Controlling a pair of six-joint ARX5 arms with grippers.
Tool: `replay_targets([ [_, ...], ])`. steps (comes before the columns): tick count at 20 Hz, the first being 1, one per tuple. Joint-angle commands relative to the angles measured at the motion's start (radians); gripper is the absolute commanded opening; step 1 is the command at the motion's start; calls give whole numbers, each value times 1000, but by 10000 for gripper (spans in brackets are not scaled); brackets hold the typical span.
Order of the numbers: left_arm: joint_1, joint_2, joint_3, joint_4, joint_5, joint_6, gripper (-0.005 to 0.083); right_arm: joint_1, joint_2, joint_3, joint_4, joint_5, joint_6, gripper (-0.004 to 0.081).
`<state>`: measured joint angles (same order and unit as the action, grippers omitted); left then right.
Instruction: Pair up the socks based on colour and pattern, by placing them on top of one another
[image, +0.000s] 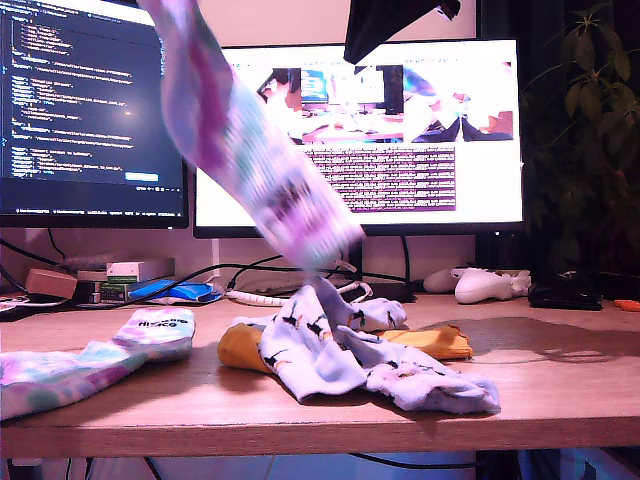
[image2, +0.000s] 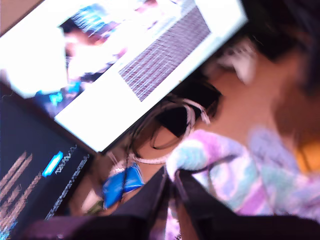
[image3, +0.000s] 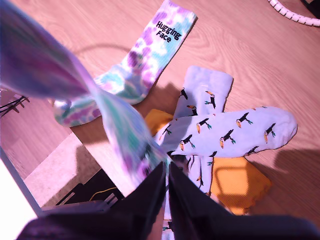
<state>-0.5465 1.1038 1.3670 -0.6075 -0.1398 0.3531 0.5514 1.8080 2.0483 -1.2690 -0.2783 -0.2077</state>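
One tie-dye sock (image: 250, 150) in pink, purple and teal hangs stretched and blurred in mid-air above the desk, slanting down toward the pile. Its match (image: 95, 365) lies flat at the exterior view's left, black cuff lettering up. Two pale blue bird socks (image3: 227, 132) lie crossed over mustard-yellow socks (image3: 240, 187) mid-desk.

We saw one tie-dye sock (image: 85, 365) lying flat at the exterior view's left of the desk (image: 560, 395). Beside it, toward the exterior view's right, two bird socks (image: 370, 365) lay crossed on the yellow socks (image: 440, 342). Another tie-dye sock (image: 250, 150) hung above them, before the monitors (image: 480, 130).
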Motion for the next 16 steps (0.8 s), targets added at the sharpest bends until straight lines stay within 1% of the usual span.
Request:
replay_targets([
  [1, 34, 54, 11, -25, -1, -96, -21, 2, -14, 8, 4, 0, -2, -10],
  [3, 72, 92, 23, -51, -8, -157, -21, 2, -14, 8, 3, 0, -2, -10],
  [5, 92, 124, 27, -67, -36, -204, -21, 2, -14, 8, 2, 0, -2, -10],
  [7, 112, 146, 31, -80, -35, -306, -21, 2, -14, 8, 1, 0, -2, -10],
  [8, 125, 153, 32, -80, -19, -356, -21, 2, -14, 8, 1, 0, -2, -10],
  [10, 153, 161, 33, -64, 36, -418, -21, 2, -14, 8, 1, 0, -2, -10],
  [12, 183, 168, 33, -37, 69, -439, -21, 2, -14, 8, 0, -1, -2, -10],
  [13, 199, 174, 33, -15, 71, -455, -21, 2, -14, 8, 0, -1, -2, -10],
  [15, 225, 195, 33, 53, 90, -465, -21, 2, -14, 8, 0, -1, -2, -10],
  [16, 235, 214, 33, 100, 101, -496, -21, 2, -14, 8, 0, -1, -2, -10],
])
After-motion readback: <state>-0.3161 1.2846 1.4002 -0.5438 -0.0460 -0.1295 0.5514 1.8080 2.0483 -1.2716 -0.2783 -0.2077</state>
